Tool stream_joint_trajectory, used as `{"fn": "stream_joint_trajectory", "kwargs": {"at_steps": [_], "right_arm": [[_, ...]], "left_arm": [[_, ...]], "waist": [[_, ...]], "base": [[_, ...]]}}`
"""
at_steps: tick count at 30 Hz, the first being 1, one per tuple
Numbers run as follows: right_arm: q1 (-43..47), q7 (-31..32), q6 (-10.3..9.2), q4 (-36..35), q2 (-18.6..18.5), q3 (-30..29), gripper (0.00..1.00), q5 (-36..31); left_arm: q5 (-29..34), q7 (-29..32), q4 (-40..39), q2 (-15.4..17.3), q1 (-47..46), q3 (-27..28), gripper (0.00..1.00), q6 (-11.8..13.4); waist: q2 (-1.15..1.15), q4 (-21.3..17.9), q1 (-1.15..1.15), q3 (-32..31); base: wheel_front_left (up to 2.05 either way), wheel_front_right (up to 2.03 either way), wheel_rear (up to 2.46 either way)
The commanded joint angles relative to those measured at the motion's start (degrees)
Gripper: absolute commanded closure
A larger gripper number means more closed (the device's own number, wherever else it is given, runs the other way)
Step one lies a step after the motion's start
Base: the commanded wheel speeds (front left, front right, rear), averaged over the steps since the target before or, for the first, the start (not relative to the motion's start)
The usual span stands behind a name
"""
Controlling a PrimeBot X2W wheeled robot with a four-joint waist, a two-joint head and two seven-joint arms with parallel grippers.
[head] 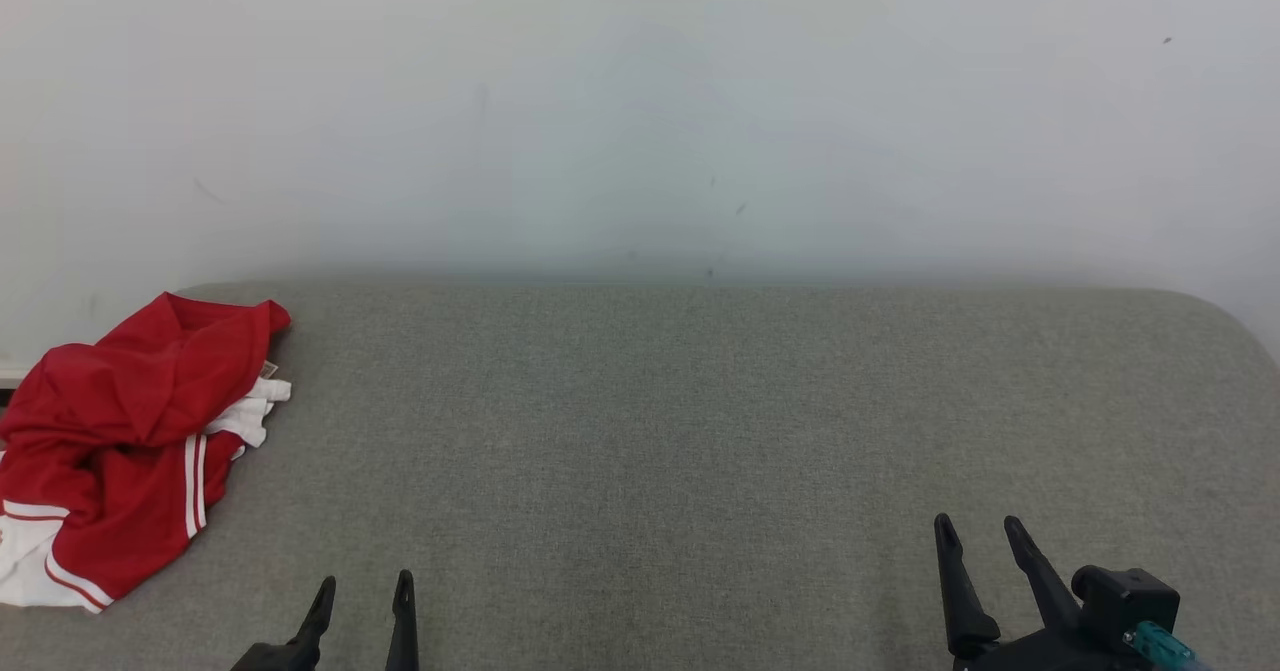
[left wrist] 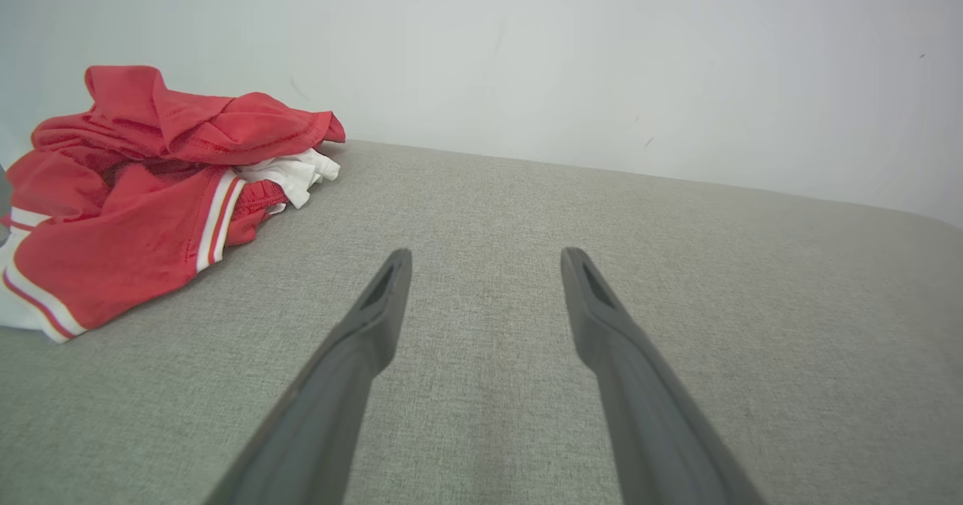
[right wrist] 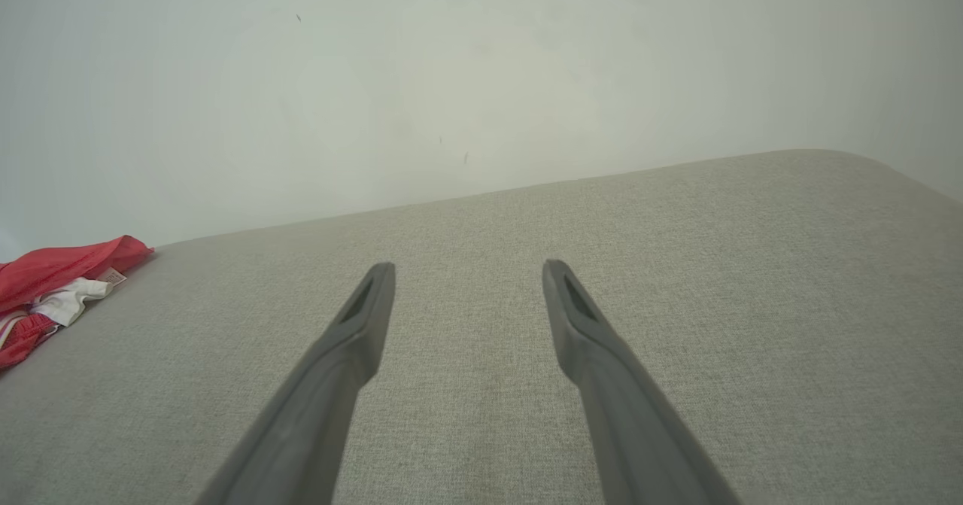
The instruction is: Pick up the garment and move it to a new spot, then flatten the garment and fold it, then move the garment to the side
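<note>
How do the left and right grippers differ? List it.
The left gripper lies nearer the garment; the right gripper is far from it. The right gripper reaches higher in the head view than the left gripper. Both are open and empty.

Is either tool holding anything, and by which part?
Nothing is held. The left tool and right tool are open and empty; the red garment lies crumpled, apart from both.
</note>
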Motion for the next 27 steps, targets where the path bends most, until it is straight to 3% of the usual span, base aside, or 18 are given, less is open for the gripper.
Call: {"fn": "stream_joint_trajectory", "kwargs": {"at_steps": [1,27], "right_arm": [[0.5,-0.4,-0.10,0.0,-0.3,0.3,0.00,-1.4],[0.4,-1.8,-0.12,1.0,-0.3,1.3,0.00,-9.1]], "left_arm": [[1.4,-0.5,0.0,0.5,0.5,-0.2,0.00,-0.1],[6.9,-2.9,0.9,0.3,0.8,-0.6,0.00,-0.5]], "waist": [[0.00,0.0,0.00,-0.3],[0.00,0.2,0.00,-1.4]], "base": [[0.00,0.00,0.00],[0.00,0.00,0.00]]}}
